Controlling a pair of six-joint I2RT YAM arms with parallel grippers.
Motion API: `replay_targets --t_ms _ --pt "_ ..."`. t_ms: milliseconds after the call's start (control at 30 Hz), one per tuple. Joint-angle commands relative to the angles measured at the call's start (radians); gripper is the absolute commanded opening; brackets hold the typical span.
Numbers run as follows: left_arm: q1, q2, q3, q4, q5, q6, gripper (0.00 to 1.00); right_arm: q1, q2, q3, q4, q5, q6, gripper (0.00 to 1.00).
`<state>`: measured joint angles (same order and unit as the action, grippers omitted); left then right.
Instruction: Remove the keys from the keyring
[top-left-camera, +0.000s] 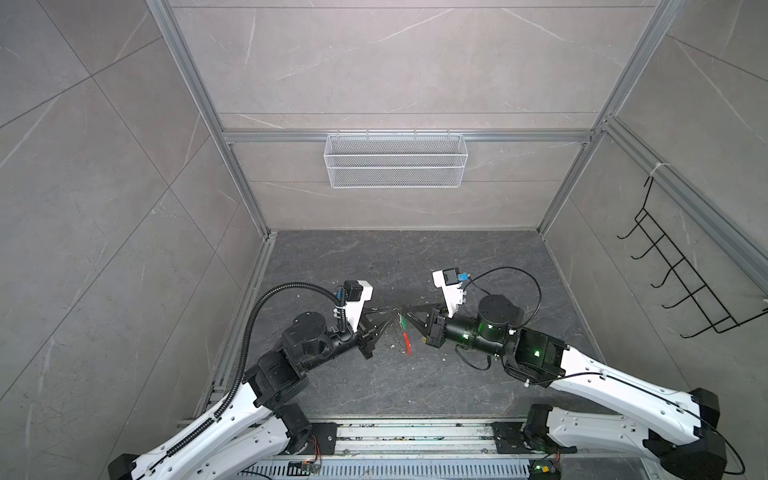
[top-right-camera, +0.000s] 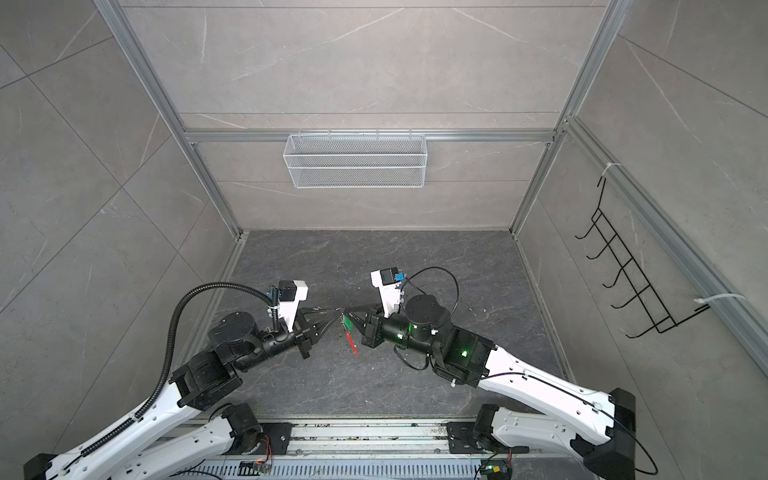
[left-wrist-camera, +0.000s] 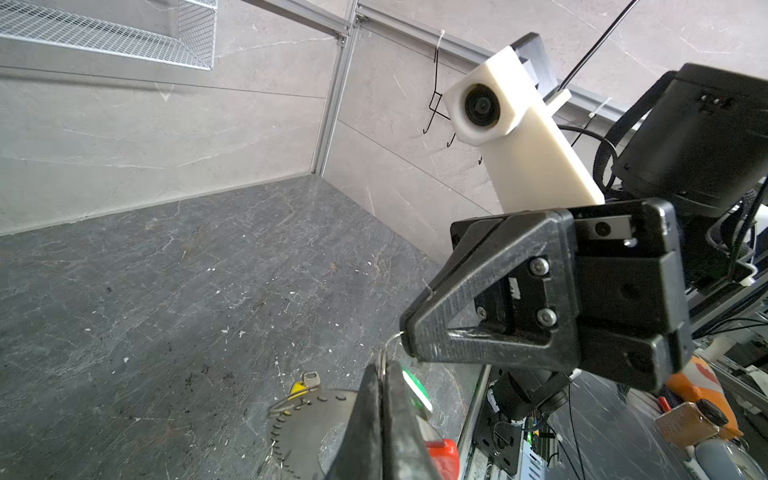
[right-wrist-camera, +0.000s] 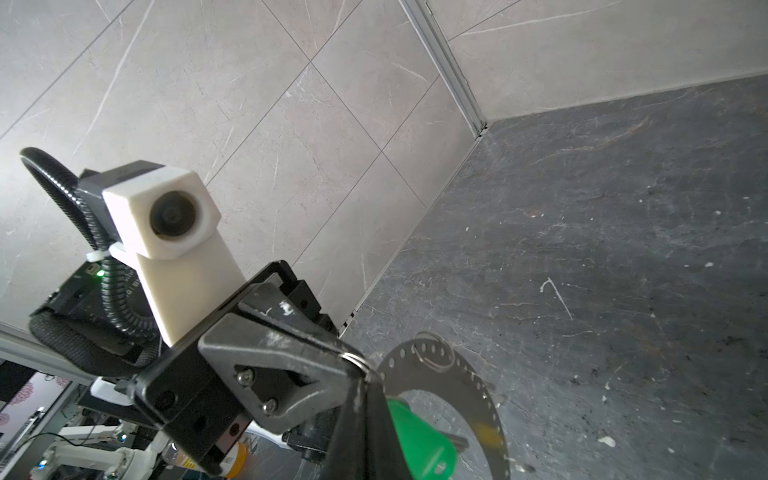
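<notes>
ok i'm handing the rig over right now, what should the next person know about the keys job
Left claw: shut on the small wire ring.
Right claw: shut on the same ring, tip to tip with the left.
Things: green key sits right by the claws; keyring band and red key hang under them; yellow key sits at the band.
Done: no key visibly free.
Left: get all three keys off.

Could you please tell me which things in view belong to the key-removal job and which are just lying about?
Job: keyring; green key; yellow key; red key; wire ring pinched by the left hand and right hand.
Lying about: mesh basket; hook rack, both hung on the walls.
</notes>
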<state>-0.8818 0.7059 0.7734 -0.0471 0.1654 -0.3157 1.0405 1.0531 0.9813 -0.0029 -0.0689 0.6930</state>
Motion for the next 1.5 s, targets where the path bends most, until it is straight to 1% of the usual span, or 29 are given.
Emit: replay_targets --t_ms 0,100,300,733,833,967,1067,1200,1333,1467 --pt "-0.001 -0.005 0.003 0.077 0.015 -0.006 0.00 0.008 0.004 0.014 0.020 0.004 0.019 0.00" --pt "0.000 -0.013 -0.003 0.091 0.008 -0.005 0.00 0.010 0.001 0.014 0.009 0.013 0.027 0.00" --pt "0.000 -0.047 -0.029 0.138 -0.001 0.002 0.00 0.014 -0.003 -0.003 -0.034 0.066 0.040 0.00" --pt "0.000 -0.100 -0.064 0.221 0.008 0.020 0.00 0.013 -0.002 -0.068 -0.075 0.087 0.095 0.00" --pt "0.000 -0.103 -0.070 0.242 0.016 0.025 0.00 0.014 0.004 -0.079 -0.074 0.075 0.102 0.00" --pt "0.000 -0.097 -0.074 0.257 0.032 0.044 0.00 0.015 0.020 -0.057 -0.089 0.022 0.096 0.00" --pt "0.000 -0.097 -0.083 0.277 0.055 0.062 0.00 0.013 0.051 -0.017 -0.144 -0.033 0.096 0.00" --pt "0.000 -0.102 -0.079 0.280 0.103 0.082 0.00 0.012 0.060 0.003 -0.201 -0.038 0.097 0.00" --pt "0.000 -0.096 -0.068 0.269 0.140 0.084 0.00 0.013 0.048 0.020 -0.236 -0.021 0.084 0.19" --pt "0.000 -0.096 -0.065 0.264 0.165 0.082 0.00 0.011 0.056 0.040 -0.261 -0.020 0.068 0.33"
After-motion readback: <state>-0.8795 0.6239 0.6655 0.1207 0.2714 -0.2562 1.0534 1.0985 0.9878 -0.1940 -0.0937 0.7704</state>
